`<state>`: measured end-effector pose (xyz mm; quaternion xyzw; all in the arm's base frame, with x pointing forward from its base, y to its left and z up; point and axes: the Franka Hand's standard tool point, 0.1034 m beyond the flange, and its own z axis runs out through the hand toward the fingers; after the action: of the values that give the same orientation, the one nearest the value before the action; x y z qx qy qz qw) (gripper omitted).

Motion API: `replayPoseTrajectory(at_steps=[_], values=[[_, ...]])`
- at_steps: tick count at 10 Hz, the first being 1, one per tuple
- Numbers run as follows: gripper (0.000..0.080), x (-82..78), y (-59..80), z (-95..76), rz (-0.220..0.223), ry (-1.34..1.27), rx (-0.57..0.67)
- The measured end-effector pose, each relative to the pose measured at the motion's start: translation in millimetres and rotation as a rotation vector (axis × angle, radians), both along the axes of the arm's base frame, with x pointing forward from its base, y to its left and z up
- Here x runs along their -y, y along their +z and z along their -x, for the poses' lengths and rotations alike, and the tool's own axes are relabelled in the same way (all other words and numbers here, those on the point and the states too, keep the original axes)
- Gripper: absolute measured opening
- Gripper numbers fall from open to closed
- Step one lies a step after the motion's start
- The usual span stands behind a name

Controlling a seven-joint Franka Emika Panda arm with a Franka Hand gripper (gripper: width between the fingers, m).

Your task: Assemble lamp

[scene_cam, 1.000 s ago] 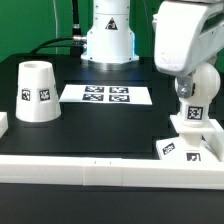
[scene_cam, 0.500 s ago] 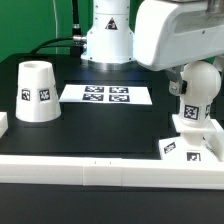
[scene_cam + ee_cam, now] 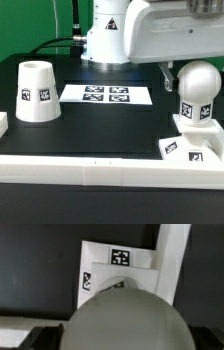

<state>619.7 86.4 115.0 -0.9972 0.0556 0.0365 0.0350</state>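
1. The bulb (image 3: 196, 95) stands upright on the base (image 3: 190, 143) at the exterior view's right, apparently seated.
2. The gripper (image 3: 120, 339), jaws wide, grips the bulb; the shade (image 3: 36, 92) waits well apart, likely next.

From my screen the bench (image 3: 100, 130) reads flat black, with a white rail (image 3: 90, 168) along its near edge. The shade (image 3: 38, 90), bulb (image 3: 197, 88) and base (image 3: 200, 135) are all plain white, each carrying black-and-white square tags. Toward the far edge the marker board (image 3: 105, 95) is white too, printed with four black-patterned tags. Beyond that edge — a green backdrop (image 3: 30, 20) and the white arm (image 3: 160, 35).
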Motion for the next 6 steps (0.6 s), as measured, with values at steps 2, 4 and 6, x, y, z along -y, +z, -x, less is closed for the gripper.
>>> replayPoseTrajectory(at_steps=[2, 4, 6], values=[[0.0579, -2.2, -0.3, 0.6, 0.019, -0.252, -0.020], [0.0579, -3.2, -0.5, 0.5, 0.014, -0.419, -0.037], [0.0579, -4.0, -0.6, 0.6, 0.017, -0.490, -0.043]])
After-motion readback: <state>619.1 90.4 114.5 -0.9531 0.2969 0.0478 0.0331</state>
